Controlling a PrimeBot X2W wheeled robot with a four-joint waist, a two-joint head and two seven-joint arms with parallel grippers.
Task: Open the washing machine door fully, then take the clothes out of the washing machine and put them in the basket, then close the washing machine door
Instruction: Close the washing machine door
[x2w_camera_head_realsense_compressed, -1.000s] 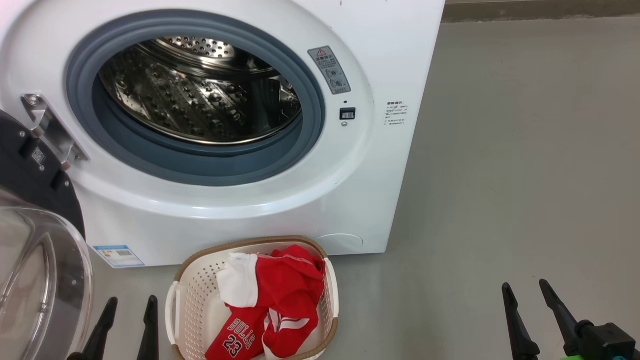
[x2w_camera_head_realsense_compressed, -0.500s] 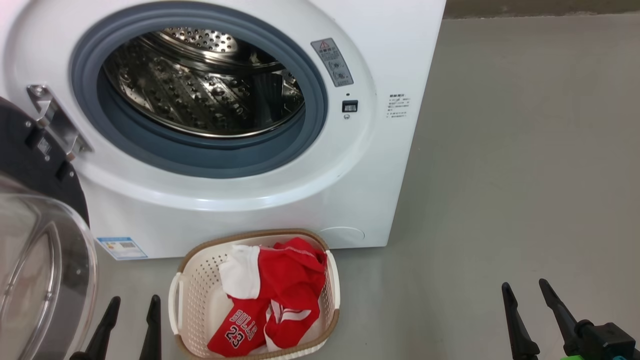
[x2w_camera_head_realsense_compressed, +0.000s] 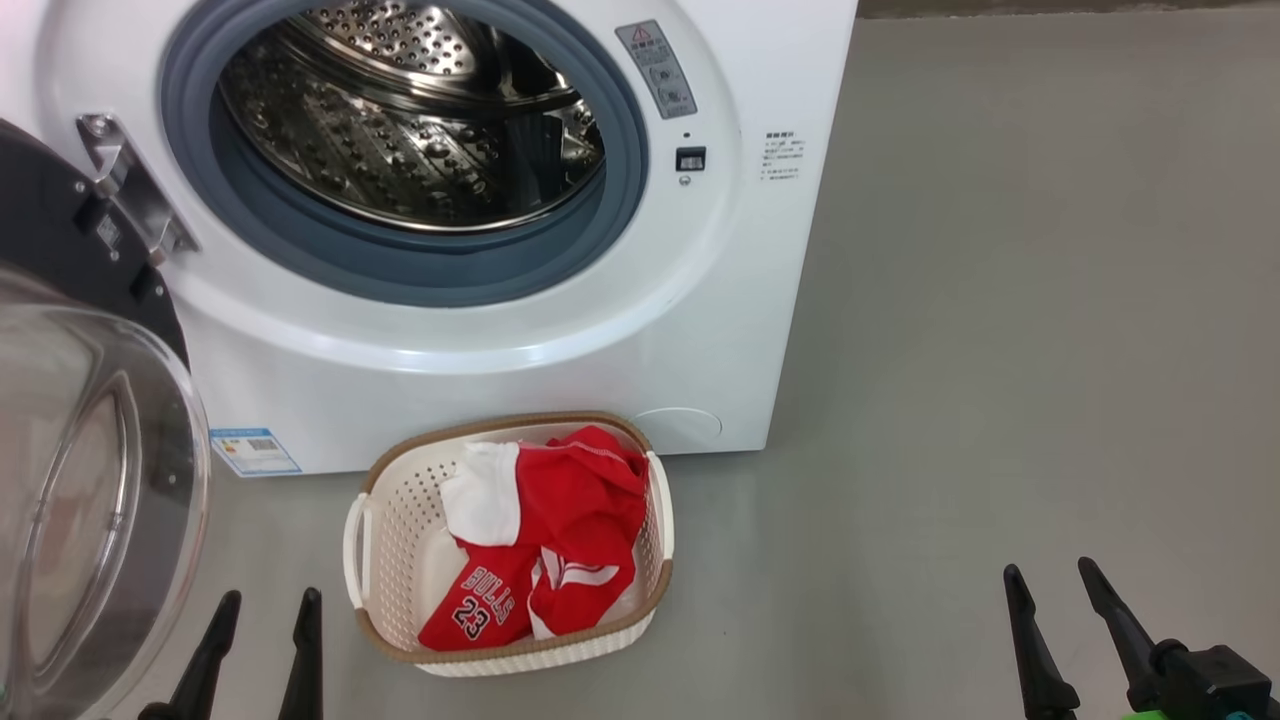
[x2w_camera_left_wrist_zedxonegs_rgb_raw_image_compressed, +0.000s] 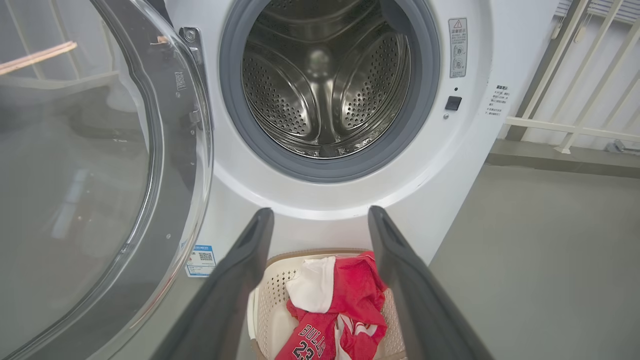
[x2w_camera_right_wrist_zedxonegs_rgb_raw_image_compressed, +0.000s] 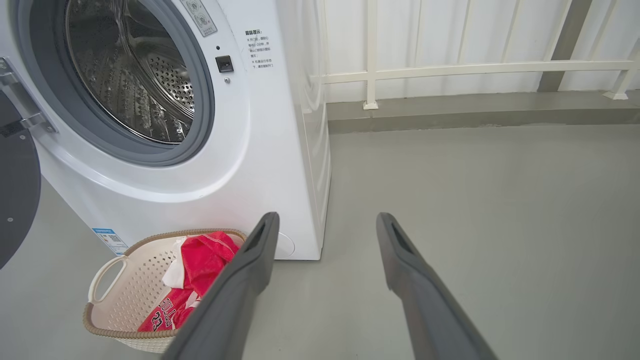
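We're seeing metal, glass, plastic and cloth.
Drum (x2w_camera_left_wrist_zedxonegs_rgb_raw_image_compressed: 300, 100) is shining perforated steel; door (x2w_camera_head_realsense_compressed: 90, 500) glossy clear; basket (x2w_camera_head_realsense_compressed: 395, 520) matt plastic; clothes (x2w_camera_head_realsense_compressed: 570, 510) cloth.

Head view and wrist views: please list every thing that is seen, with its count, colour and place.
floor: one, grey, under everything
washer: one, white, on the floor, ahead
door: one, black ring with clear glass, swung open at the washer's left
drum: one, steel, inside the washer, no laundry seen in it
seal: one, grey-blue, around the drum's mouth
sticker: one, blue, washer's lower left corner
basket: one, cream with brown rim, on the floor before the washer
clothes: count unclear, red and white, in the basket
railing: one, white, beyond the washer
left tool: one, dark, open, empty
right tool: one, dark, open, empty
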